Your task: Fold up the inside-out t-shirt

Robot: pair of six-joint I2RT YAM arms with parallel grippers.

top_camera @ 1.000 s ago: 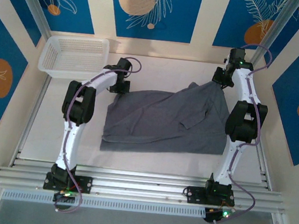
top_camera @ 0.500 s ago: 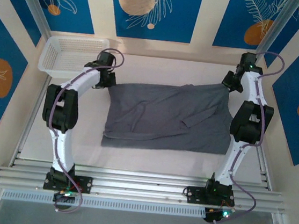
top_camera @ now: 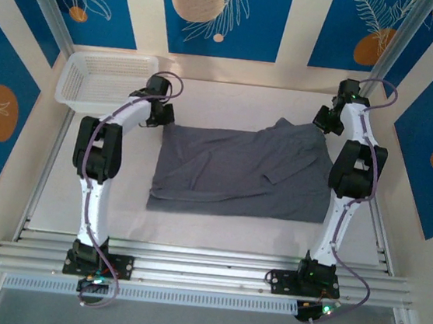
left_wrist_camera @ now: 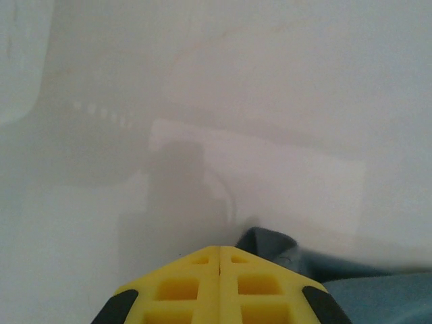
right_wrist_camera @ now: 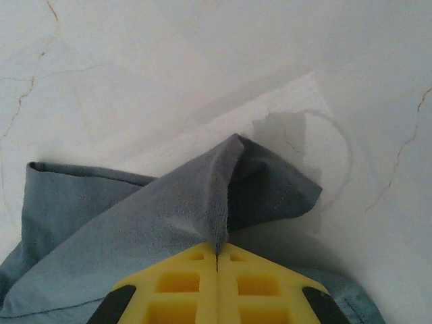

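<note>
The inside-out t-shirt (top_camera: 239, 172) is dark grey and lies spread across the middle of the table with a few creases. At its far left corner my left gripper (top_camera: 161, 118) is shut. In the left wrist view the yellow fingers (left_wrist_camera: 220, 248) are pressed together and a fold of the shirt (left_wrist_camera: 270, 244) pokes out beside the right one. My right gripper (top_camera: 320, 121) is at the far right corner. In the right wrist view it (right_wrist_camera: 217, 248) is shut on a raised ridge of the shirt (right_wrist_camera: 169, 202).
A white mesh basket (top_camera: 78, 76) stands at the far left corner of the table, just behind the left arm. Bare white table surrounds the shirt. Aluminium rails (top_camera: 204, 266) run along the near edge by the arm bases.
Both grippers pulled the shirt's far edge outward and away, stretching it flat, then eased back slightly. The bunched right side spread out briefly, then bunched up again. The left gripper ended farther left than a second ago.
</note>
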